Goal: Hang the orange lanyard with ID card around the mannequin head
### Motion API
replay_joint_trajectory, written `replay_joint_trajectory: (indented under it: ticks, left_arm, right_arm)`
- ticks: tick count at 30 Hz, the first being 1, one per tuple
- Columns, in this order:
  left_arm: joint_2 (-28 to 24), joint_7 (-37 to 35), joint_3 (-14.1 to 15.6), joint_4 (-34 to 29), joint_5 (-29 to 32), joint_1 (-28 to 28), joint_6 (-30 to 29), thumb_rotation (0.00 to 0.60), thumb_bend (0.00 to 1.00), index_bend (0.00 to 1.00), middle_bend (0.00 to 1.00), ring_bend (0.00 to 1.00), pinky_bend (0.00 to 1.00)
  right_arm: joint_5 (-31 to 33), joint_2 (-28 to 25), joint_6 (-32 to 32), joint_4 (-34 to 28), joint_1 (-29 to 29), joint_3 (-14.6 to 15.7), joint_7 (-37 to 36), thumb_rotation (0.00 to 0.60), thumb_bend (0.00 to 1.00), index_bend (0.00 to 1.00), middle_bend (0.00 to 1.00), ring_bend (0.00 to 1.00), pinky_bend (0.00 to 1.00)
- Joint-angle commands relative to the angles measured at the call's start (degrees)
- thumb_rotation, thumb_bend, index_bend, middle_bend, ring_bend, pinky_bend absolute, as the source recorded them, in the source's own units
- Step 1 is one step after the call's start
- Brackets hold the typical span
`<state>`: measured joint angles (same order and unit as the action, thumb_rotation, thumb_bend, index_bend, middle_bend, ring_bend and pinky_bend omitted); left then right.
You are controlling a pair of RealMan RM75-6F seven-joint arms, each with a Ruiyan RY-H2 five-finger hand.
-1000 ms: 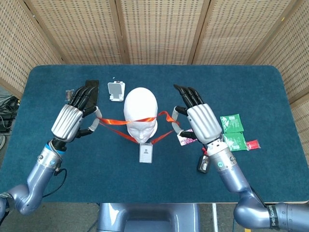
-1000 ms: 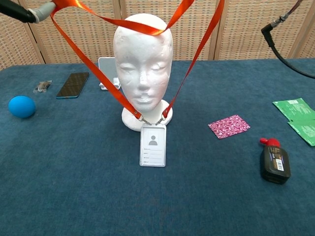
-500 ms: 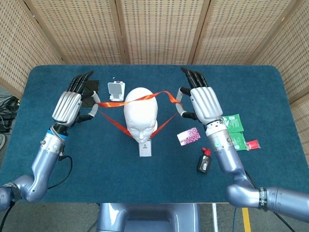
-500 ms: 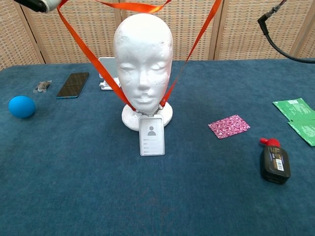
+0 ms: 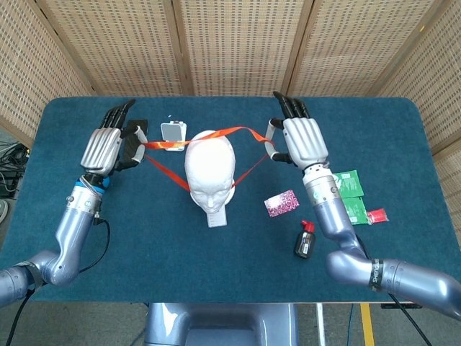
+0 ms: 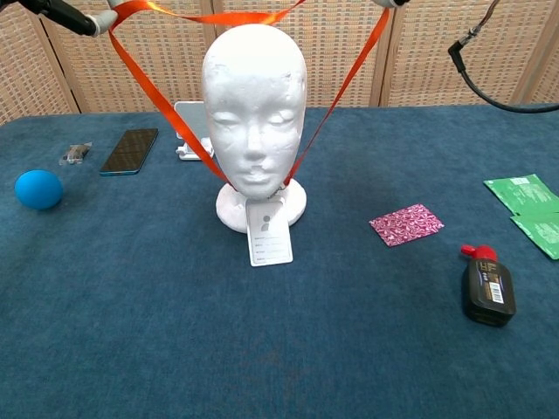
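Note:
The white mannequin head [image 5: 210, 169] stands upright mid-table, its face [image 6: 253, 105] towards me. The orange lanyard [image 5: 232, 131] is stretched wide, its far span lying just behind the crown. Two straps [image 6: 159, 98] run down past the cheeks and meet under the chin. There the ID card [image 6: 269, 243] hangs, leaning on the base [image 6: 293, 206]. My left hand [image 5: 106, 144] holds the loop's left end, raised beside the head. My right hand [image 5: 300, 140] holds the right end at the same height. The chest view shows only fingertips of both hands.
A phone [image 6: 129, 150], a small wrapped item [image 6: 76, 154] and a blue ball [image 6: 38, 188] lie at the left. A white stand [image 5: 172, 134] sits behind the head. At the right are a pink packet [image 6: 406, 223], a black bottle [image 6: 487, 288] and green packets [image 6: 528, 205].
Both hands have moved away from me and carried the loop from across the face to behind the crown. The ID card was drawn up off the table towards the chin.

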<state>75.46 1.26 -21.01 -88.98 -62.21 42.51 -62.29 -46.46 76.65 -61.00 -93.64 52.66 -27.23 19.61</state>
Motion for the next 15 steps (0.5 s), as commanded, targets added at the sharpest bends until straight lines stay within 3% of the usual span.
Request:
replay_joint_trajectory:
  ticks: [1, 3, 4, 5, 7, 9, 10, 12, 15]
  left_arm:
    - [1.04, -0.18, -0.15, 1.55, 0.84, 0.65, 0.89, 0.600, 0.51, 0.69, 0.00, 0.00, 0.00]
    - [1.53, -0.26, -0.15, 2.36, 1.08, 0.93, 1.20, 0.600, 0.51, 0.67, 0.00, 0.00, 0.00]
    - [1.81, -0.23, -0.06, 2.99, 1.27, 1.10, 1.53, 0.600, 0.50, 0.61, 0.00, 0.00, 0.00]
    - [1.90, -0.30, -0.01, 3.24, 1.26, 1.16, 1.67, 0.600, 0.49, 0.52, 0.00, 0.00, 0.00]
    - [1.91, -0.90, 0.15, 3.67, 1.54, 1.26, 2.61, 0.600, 0.39, 0.14, 0.00, 0.00, 0.00]
    - [1.92, -1.09, 0.31, 4.32, 1.57, 1.35, 3.11, 0.600, 0.22, 0.00, 0.00, 0.00, 0.00]
    - [1.99, -1.16, 0.36, 4.56, 1.44, 1.45, 3.25, 0.600, 0.13, 0.00, 0.00, 0.00, 0.00]
    - [2.04, -1.37, 0.47, 4.73, 1.25, 1.43, 3.29, 0.600, 0.05, 0.00, 0.00, 0.00, 0.00]
    - [2.05, -1.84, 0.58, 4.72, 0.74, 1.35, 3.14, 0.600, 0.02, 0.00, 0.00, 0.00, 0.00]
  right_arm:
    - [1.62, 1.18, 1.17, 2.58, 1.29, 0.26, 0.25, 0.600, 0.62, 0.75, 0.07, 0.00, 0.00]
    - [2.16, 1.77, 1.47, 3.89, 1.69, 0.45, 0.23, 0.600, 0.62, 0.75, 0.07, 0.00, 0.00]
    - [2.25, 2.21, 1.57, 4.76, 1.90, 0.57, 0.02, 0.600, 0.61, 0.72, 0.07, 0.00, 0.00]
    - [2.14, 2.41, 1.56, 5.13, 1.96, 0.62, -0.17, 0.600, 0.59, 0.68, 0.07, 0.00, 0.00]
    - [2.21, 2.92, 1.81, 6.34, 2.07, 0.93, -0.64, 0.600, 0.44, 0.45, 0.07, 0.00, 0.00]
    - [2.46, 3.11, 2.15, 7.24, 2.21, 1.31, -0.51, 0.600, 0.25, 0.27, 0.06, 0.00, 0.00]
    - [2.24, 3.30, 2.03, 7.78, 2.27, 1.47, -0.54, 0.600, 0.17, 0.21, 0.05, 0.00, 0.00]
    - [1.87, 3.54, 1.78, 8.35, 2.28, 1.74, -0.58, 0.600, 0.11, 0.15, 0.05, 0.00, 0.00]
    - [1.54, 3.76, 1.26, 8.78, 2.20, 1.94, -0.67, 0.600, 0.08, 0.10, 0.05, 0.00, 0.00]
